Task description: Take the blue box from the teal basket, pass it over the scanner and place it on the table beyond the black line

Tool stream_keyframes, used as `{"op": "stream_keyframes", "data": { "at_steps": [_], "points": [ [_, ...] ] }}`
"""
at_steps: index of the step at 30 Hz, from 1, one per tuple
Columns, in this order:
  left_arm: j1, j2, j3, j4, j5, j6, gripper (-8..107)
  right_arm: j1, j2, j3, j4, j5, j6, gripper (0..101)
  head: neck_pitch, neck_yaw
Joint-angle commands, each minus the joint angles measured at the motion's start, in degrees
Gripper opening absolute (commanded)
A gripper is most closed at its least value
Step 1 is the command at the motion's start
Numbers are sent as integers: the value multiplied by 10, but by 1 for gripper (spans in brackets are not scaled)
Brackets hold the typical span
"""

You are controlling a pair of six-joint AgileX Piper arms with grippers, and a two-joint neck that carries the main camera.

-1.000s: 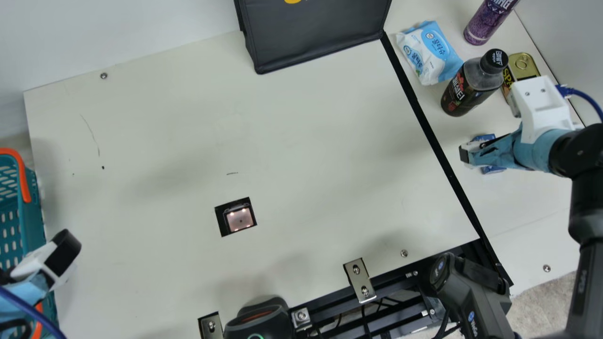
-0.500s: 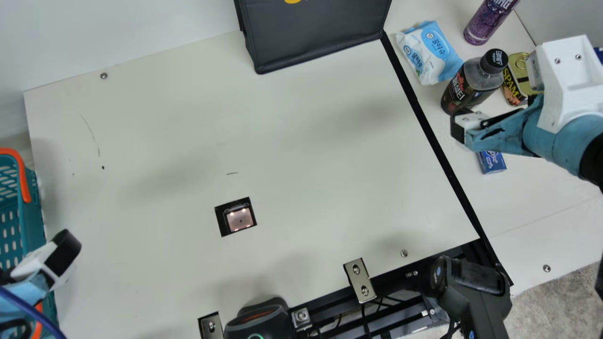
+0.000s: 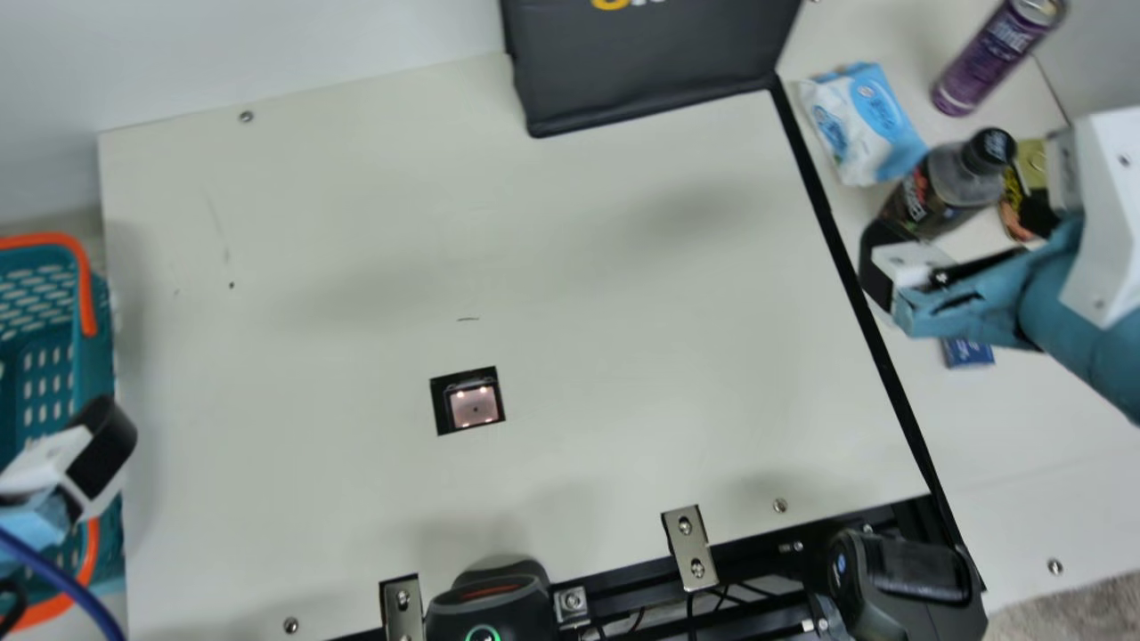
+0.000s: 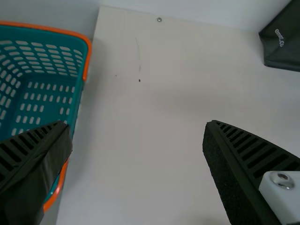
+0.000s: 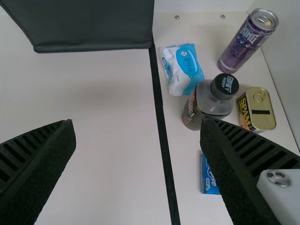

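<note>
The right gripper (image 5: 137, 124) has its fingers wide apart and nothing held between them. Below them, partly covered by one finger, the blue carton (image 5: 206, 178) lies on the surface (image 5: 117, 187), beyond the black line (image 5: 161, 126), so the placing looks done. It should be light, thin card, fairly stiff along its edges but easy to dent in the middle of a face, and a little slick. If it needs straightening, take it across the narrow sides, pads flat, with a mild squeeze.

Just past the same finger's tip stands the dark-capped drink bottle (image 5: 206, 105), heavier and apt to tip; touching or not, I cannot tell. Lift clear before swinging away.

Farther off, the left gripper (image 4: 137, 125) also has its fingers apart, empty, one overlapping the teal basket (image 4: 88, 51) in its wrist view.
</note>
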Motion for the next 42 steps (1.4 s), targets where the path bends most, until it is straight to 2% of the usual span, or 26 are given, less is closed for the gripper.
{"op": "stream_keyframes", "data": {
  "at_steps": [1,7,20,21,24,42],
  "points": [
    [6,-3,-17,1,5,27,90,29,-3,-4,-9,3,20,95,-17,54],
    [25,-14,-56,9,17,81,90,89,-12,-18,-37,11,67,95,-17,107],
    [26,-14,-56,8,18,81,90,219,-34,-47,-95,30,168,95,-17,107],
    [26,-14,-56,8,18,81,90,202,-33,-46,-92,29,157,95,-17,107],
    [26,-14,-56,8,18,81,90,219,-35,-47,-95,29,168,95,-17,107],
    [26,-14,-56,8,18,81,90,221,-35,-47,-95,29,168,95,-17,107]
  ]
}}
